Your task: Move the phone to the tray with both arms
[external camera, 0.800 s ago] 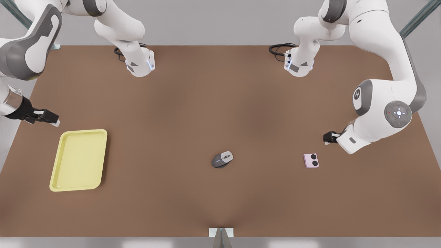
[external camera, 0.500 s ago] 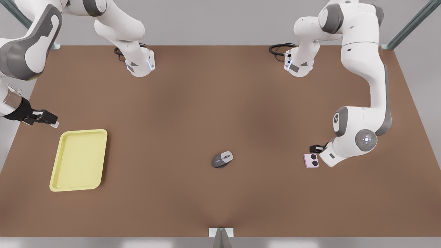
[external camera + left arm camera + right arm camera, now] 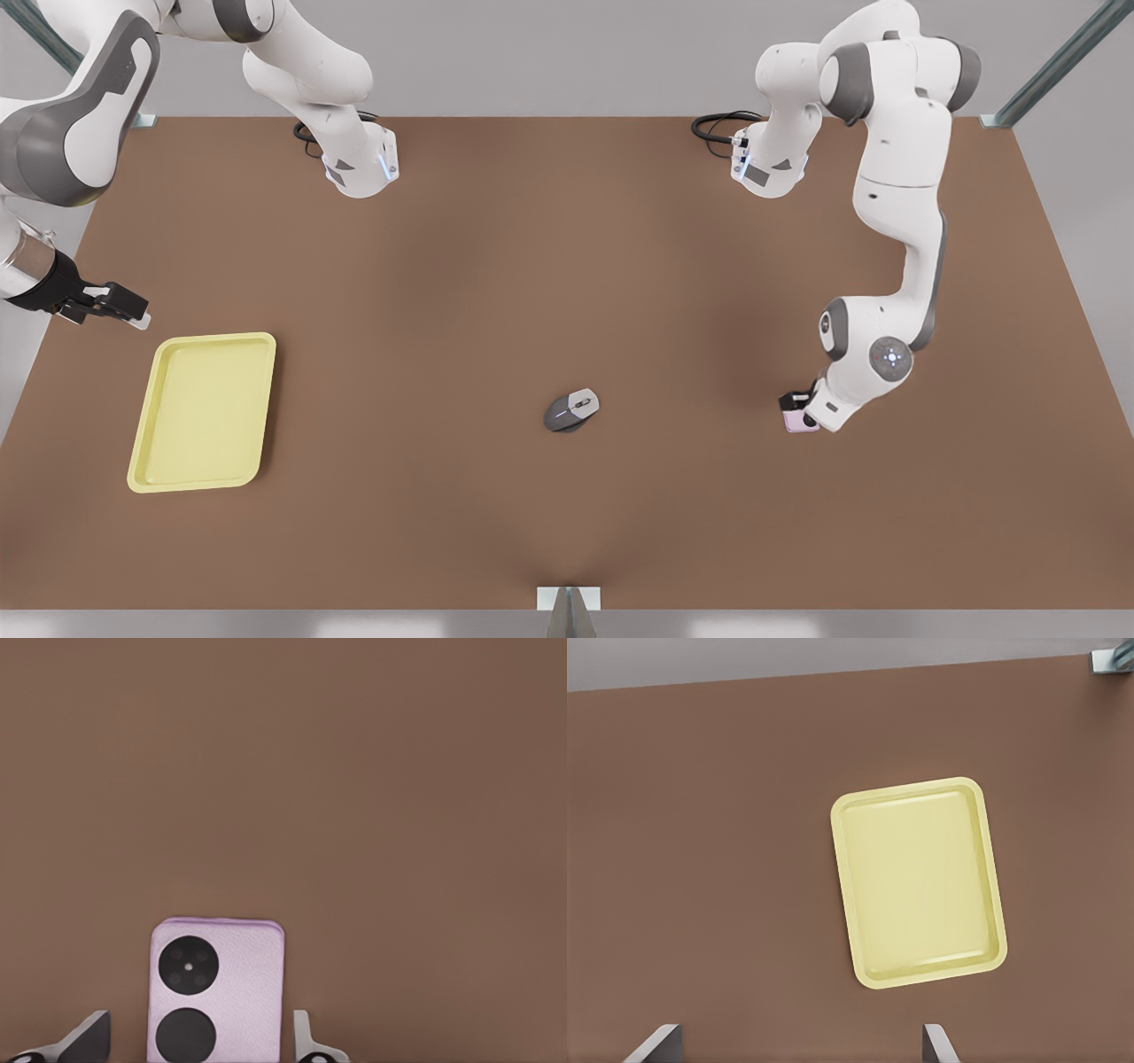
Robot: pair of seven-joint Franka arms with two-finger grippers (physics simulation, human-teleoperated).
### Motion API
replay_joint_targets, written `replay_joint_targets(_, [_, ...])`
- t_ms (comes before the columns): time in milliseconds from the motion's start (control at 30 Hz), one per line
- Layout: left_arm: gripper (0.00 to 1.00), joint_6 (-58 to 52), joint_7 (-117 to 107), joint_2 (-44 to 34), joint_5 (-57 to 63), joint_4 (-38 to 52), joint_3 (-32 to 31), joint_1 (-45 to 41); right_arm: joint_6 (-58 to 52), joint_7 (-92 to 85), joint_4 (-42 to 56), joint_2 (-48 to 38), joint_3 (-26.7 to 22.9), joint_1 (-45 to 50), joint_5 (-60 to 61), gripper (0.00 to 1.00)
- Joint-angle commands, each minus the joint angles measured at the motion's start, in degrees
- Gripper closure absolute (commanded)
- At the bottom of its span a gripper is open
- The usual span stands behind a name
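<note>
The pale pink phone (image 3: 794,424) lies flat on the brown table at the front view's right, its two black camera circles facing up in the left wrist view (image 3: 239,983). My left gripper (image 3: 802,409) has come down over it and stands open, one finger on each side of the phone (image 3: 197,1042), covering part of it in the front view. Whether the fingers touch the phone I cannot tell. The pale yellow tray (image 3: 202,416) rests at the front view's left. Just beyond its far corner hovers my right gripper (image 3: 131,309), open, with the tray (image 3: 917,881) below it and nothing between its fingers (image 3: 797,1045).
A grey computer mouse (image 3: 572,410) sits mid-table between phone and tray. Both arm bases (image 3: 359,168) and black cables stand along the far edge. A small metal bracket (image 3: 568,599) marks the near table edge.
The left arm has swung in and dropped, bringing its gripper from beside the phone to straddling it. The right gripper has barely shifted near the tray.
</note>
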Motion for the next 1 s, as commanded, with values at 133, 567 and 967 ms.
replay_joint_targets(133, [0.00, 7.61, -4.40, 0.51, -0.38, -1.94, -0.09, -0.17, -0.05, -0.34, 0.03, -0.07, -0.01, 0.00, 0.03, 0.00])
replay_joint_targets(567, [0.19, 6.91, -3.61, 1.74, -0.73, -1.85, -0.09, -0.52, 0.04, -0.26, 0.03, -0.07, -0.01, 0.00, 0.03, 0.00])
replay_joint_targets(967, [0.21, 2.60, -3.52, 1.21, -0.56, 0.52, -0.26, -0.78, 0.04, -0.34, 0.03, -0.07, -0.01, 0.00, 0.03, 0.00])
